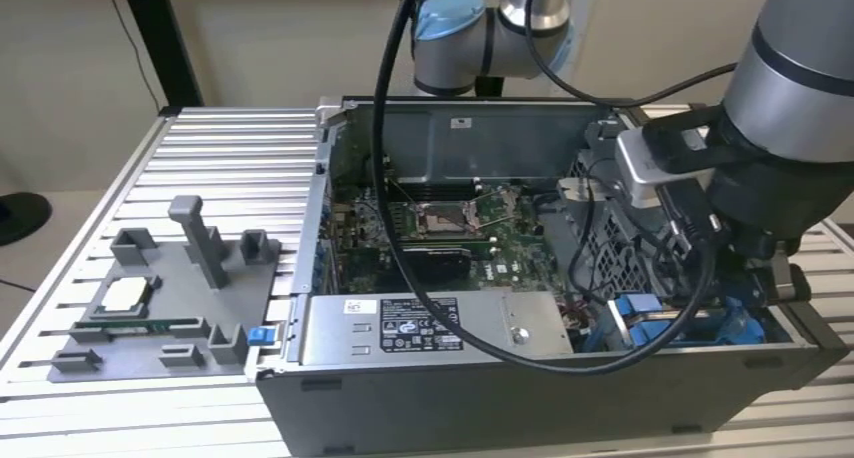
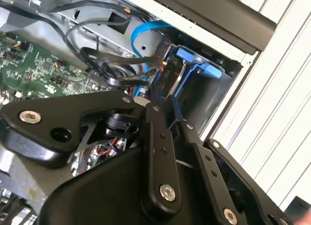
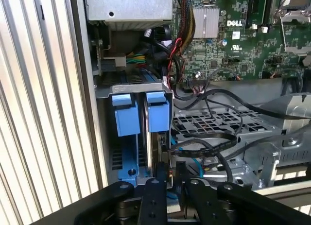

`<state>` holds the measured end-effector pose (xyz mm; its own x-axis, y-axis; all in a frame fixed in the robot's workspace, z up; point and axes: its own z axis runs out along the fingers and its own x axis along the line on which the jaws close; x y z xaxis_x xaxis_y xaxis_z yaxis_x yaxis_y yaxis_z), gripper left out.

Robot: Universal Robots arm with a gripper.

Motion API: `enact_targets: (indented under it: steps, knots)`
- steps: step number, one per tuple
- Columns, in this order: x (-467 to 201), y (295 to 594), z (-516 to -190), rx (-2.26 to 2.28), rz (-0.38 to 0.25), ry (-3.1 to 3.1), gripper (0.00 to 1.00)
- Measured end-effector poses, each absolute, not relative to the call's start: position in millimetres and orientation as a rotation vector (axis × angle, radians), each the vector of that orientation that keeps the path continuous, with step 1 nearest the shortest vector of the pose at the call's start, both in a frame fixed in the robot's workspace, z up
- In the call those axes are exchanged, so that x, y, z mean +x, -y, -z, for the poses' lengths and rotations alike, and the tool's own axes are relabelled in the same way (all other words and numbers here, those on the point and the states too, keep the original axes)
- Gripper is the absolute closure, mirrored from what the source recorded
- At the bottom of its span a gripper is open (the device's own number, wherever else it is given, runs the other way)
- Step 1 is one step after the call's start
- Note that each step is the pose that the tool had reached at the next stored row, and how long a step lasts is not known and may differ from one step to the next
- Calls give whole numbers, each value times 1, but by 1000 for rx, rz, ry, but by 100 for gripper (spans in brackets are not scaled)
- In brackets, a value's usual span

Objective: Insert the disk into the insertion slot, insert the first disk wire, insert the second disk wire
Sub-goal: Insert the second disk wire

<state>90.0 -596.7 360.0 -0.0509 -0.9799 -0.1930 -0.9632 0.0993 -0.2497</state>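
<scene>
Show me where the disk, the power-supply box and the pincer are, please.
disk (image 3: 158, 113), first wrist view, blue carrier tab.
power-supply box (image 1: 414, 328), exterior view, its white sticker.
pincer (image 3: 167, 179), first wrist view, between its fingertips.

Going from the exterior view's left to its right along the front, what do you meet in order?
Grey fixture tray → grey power-supply box → blue disk carrier in the case's corner, where the arm reaches down.

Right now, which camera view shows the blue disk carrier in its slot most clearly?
The first wrist view: the blue carrier stands in the bay, its tabs facing the camera. The second wrist view shows its blue frame partly behind cables. The exterior view shows blue parts at the case corner, behind the arm.
</scene>
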Motion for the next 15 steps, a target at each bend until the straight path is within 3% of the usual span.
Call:
enact_targets:
  steps: [11, 15]
  knots:
    - [110, 597, -360, -2000, -116, -2197, 0]
    - [117, 597, -364, -2015, -159, -2222, 0]
